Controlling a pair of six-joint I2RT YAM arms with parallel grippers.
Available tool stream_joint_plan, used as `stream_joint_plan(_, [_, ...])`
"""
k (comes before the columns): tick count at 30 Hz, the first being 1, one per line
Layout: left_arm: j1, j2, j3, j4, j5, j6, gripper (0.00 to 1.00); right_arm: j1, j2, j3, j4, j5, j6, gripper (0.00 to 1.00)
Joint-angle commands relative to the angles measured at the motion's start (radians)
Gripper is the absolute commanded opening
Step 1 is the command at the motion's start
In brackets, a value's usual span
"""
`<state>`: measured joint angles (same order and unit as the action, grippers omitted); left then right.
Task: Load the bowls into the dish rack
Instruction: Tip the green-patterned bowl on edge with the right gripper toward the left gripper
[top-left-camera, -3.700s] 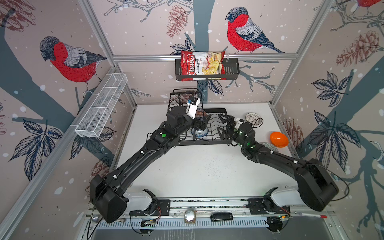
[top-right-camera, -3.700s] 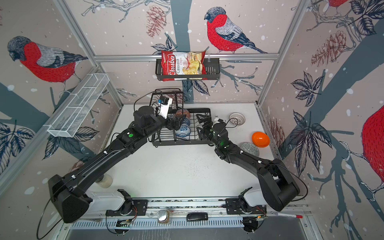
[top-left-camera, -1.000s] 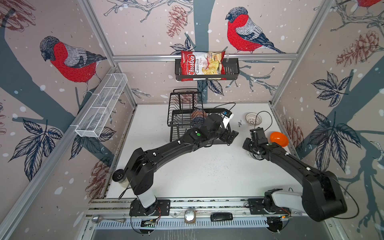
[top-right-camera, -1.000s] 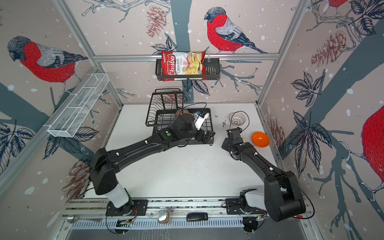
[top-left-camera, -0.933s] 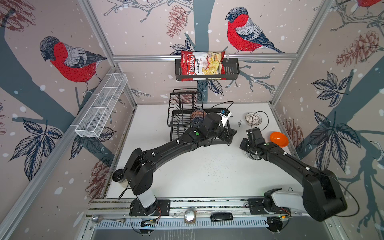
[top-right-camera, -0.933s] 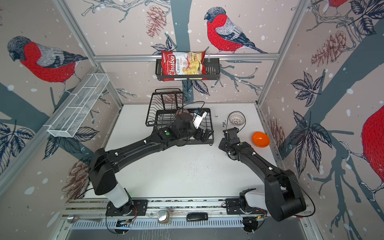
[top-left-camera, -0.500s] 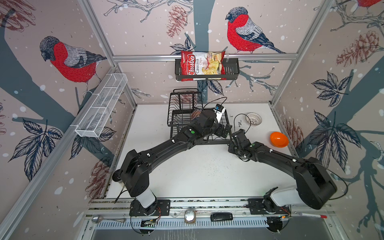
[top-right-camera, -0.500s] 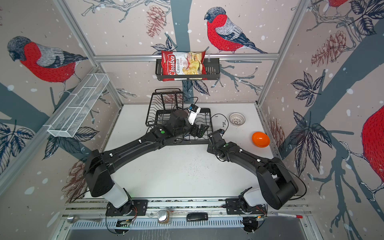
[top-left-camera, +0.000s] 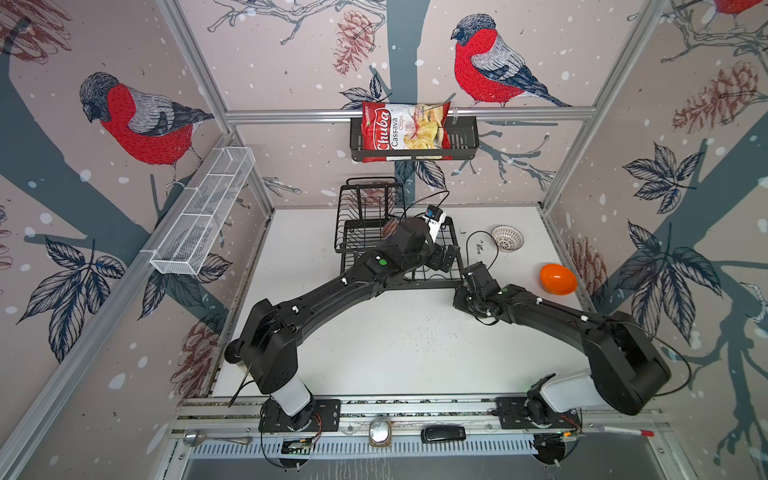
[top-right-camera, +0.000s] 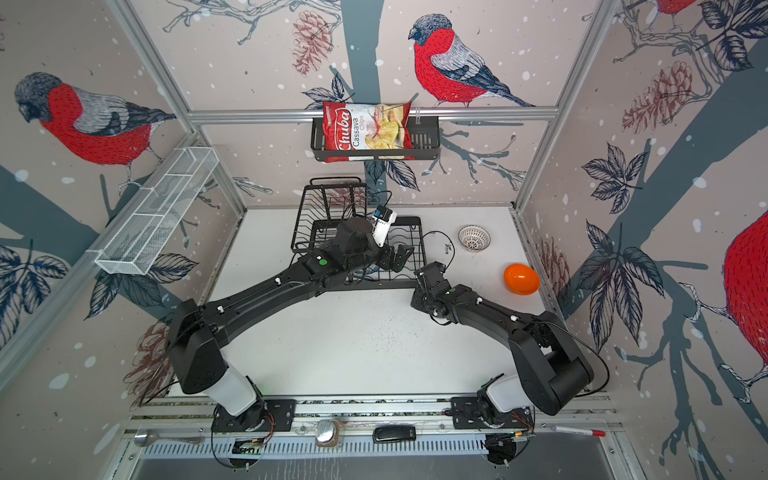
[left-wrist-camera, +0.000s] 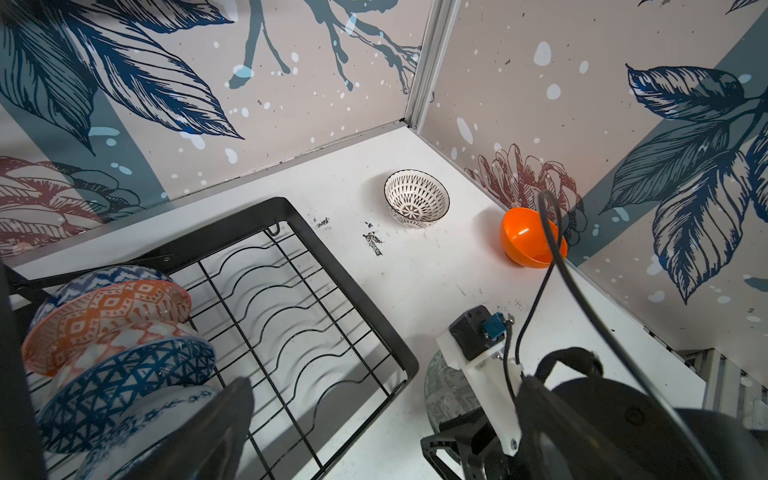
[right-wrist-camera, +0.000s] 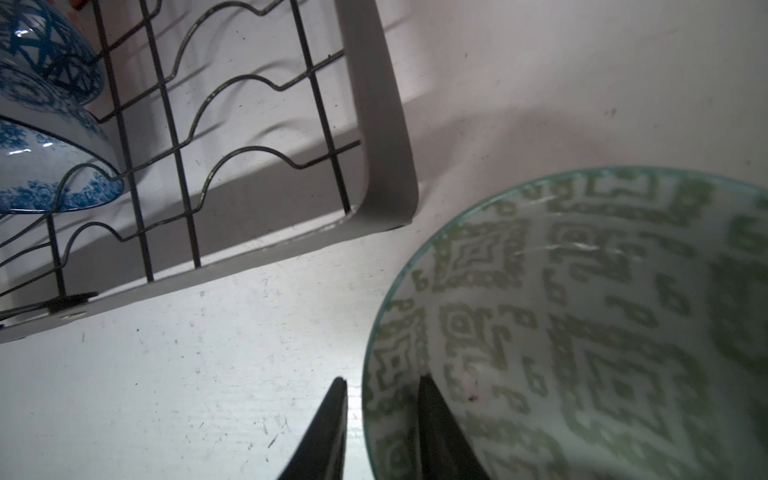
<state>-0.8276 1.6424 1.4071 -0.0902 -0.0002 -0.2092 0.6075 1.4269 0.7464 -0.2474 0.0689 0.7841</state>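
Observation:
The black dish rack (top-left-camera: 415, 286) (left-wrist-camera: 353, 282) holds an orange-white bowl (left-wrist-camera: 104, 316), a blue triangle-patterned bowl (left-wrist-camera: 124, 374) and a blue-white floral bowl (left-wrist-camera: 166, 411), all leaning on edge. My left gripper (top-left-camera: 449, 255) hovers open over the rack's right part, empty. A grey-white patterned bowl (right-wrist-camera: 602, 311) (left-wrist-camera: 446, 390) sits on the table just outside the rack's front right corner. My right gripper (right-wrist-camera: 382, 379) straddles its rim, one finger inside, the other outside with a gap showing. A white lattice bowl (top-left-camera: 507, 238) and a plain orange bowl (top-left-camera: 558, 279) lie at the right.
A black basket with a chips bag (top-left-camera: 405, 133) hangs on the back wall. A white mesh shelf (top-left-camera: 203, 216) runs along the left wall. The right arm's cable (top-left-camera: 482, 237) loops over the table between the rack and the lattice bowl.
My right arm carried the grey-white bowl leftward to the rack's front right corner, and its jaws have parted from the rim. My left gripper drew back over the rack.

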Motion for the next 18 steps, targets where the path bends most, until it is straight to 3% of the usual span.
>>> stream_joint_plan(1, [0.003,-0.004,0.001,0.018,0.013,-0.005,0.98,-0.003,-0.025,0.014,-0.008,-0.009,0.001,0.36])
stream_joint_plan(7, [0.003,-0.009,-0.001,0.023,0.033,0.006,0.98,-0.026,-0.098,0.031,-0.066,0.007,-0.015,0.48])
stream_joint_plan(14, [-0.007,0.000,0.002,0.035,0.104,0.032,0.98,-0.141,-0.267,0.002,-0.143,0.005,-0.057,0.74])
stream_joint_plan(18, [-0.064,0.018,0.011,0.017,0.075,0.081,0.98,-0.238,-0.354,-0.022,-0.197,0.006,-0.108,0.88])
